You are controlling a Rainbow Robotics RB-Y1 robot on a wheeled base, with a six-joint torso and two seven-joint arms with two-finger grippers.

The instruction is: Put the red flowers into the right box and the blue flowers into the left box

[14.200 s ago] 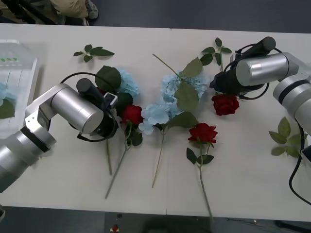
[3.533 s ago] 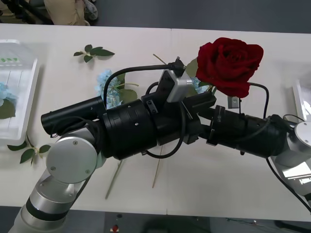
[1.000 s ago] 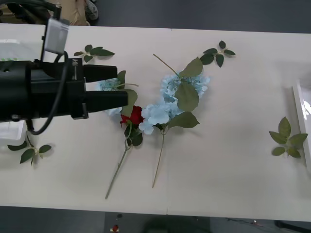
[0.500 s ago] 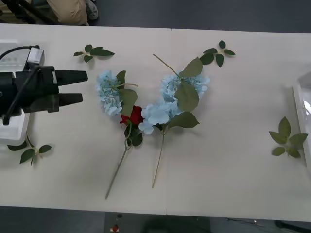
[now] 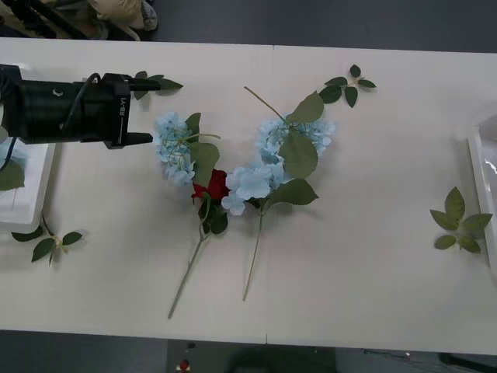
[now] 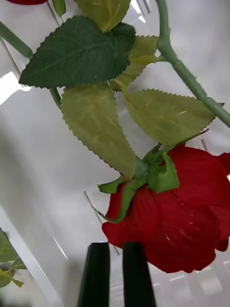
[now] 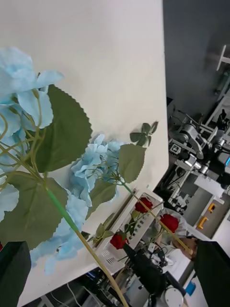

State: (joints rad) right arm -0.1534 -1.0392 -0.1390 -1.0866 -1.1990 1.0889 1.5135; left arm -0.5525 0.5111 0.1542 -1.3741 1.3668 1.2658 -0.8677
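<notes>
Three blue flowers [image 5: 175,148] [image 5: 268,167] lie mid-table with a red flower [image 5: 211,185] between them. My left gripper [image 5: 147,110] hovers open just left of the nearest blue flower; in the left wrist view its black fingers [image 7: 14,271] stand wide apart with blue flowers [image 7: 91,165] ahead. The left box [image 5: 27,206] sits under that arm at the table's left edge, a blue bloom [image 5: 6,149] in it. My right gripper [image 6: 117,271] is shut over the right box [image 6: 43,158], where a red flower [image 6: 177,225] lies with nothing between the fingers. The right box's rim [image 5: 483,186] shows at the far right.
Loose green leaf sprigs lie at the far left [image 5: 151,81], far middle [image 5: 347,84], near the left box [image 5: 48,242] and near the right box [image 5: 458,221]. The table's near half right of the stems is bare.
My left gripper pulled back left off the blue flower, then turned and shifted toward the table's far side. The left blue flower has shifted, and the red flowers at the right have left the table.
</notes>
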